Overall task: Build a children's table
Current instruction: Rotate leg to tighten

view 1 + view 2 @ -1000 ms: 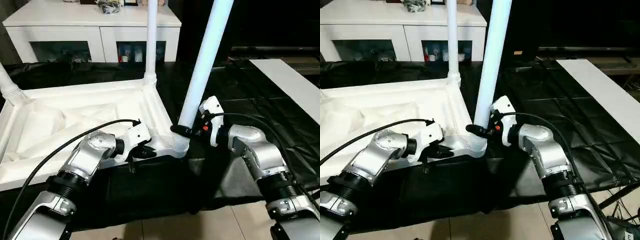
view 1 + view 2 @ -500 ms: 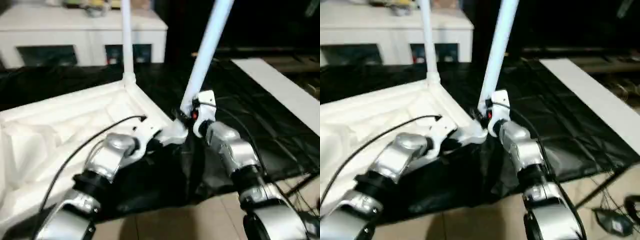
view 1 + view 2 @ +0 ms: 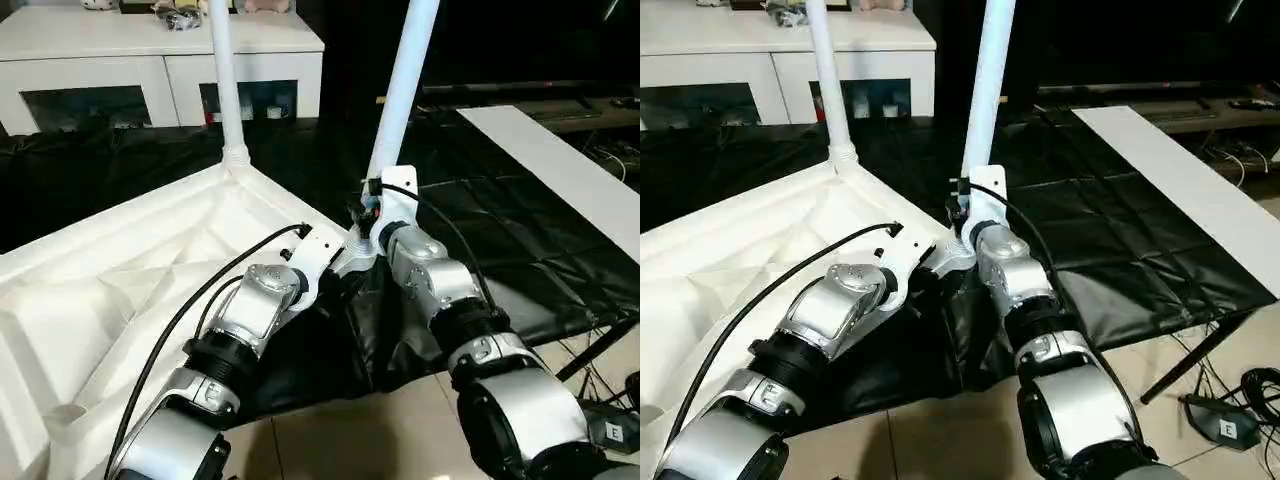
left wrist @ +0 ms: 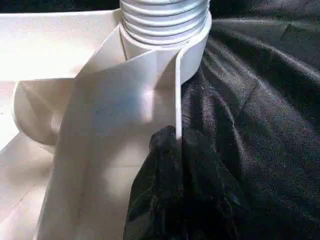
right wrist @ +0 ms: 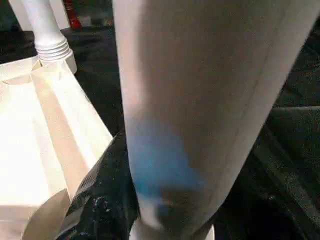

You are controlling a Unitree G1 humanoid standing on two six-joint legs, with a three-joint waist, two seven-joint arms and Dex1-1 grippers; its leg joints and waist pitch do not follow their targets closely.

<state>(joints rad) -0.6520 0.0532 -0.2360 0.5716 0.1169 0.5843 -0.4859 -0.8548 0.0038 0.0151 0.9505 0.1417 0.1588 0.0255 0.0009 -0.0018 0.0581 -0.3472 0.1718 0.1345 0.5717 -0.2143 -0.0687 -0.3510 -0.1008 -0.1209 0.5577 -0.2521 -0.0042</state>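
Note:
The white tabletop [image 3: 120, 290] lies upside down on black cloth, ribs up. One white leg [image 3: 225, 90] stands in its far corner socket. A second leg [image 3: 400, 90] rises, leaning slightly, from the near right corner socket [image 4: 165, 20]. My right gripper [image 3: 369, 210] is shut on this leg just above the socket; a black finger [image 5: 100, 200] hugs the leg's side. My left gripper [image 3: 338, 272] sits at the same corner, shut on the tabletop's thin rim [image 4: 177, 100] right below the socket.
A white cabinet [image 3: 160, 50] with glass-fronted compartments stands at the back. A long white board [image 3: 560, 160] lies on the black cloth [image 3: 480, 240] to the right. The bench's front edge drops to a tiled floor [image 3: 350, 430], where cables and a small device [image 3: 1225, 425] lie.
The head camera has swung, so the whole scene is shifted and turned. Both grippers keep their holds at the same corner; the held leg still stands in its socket.

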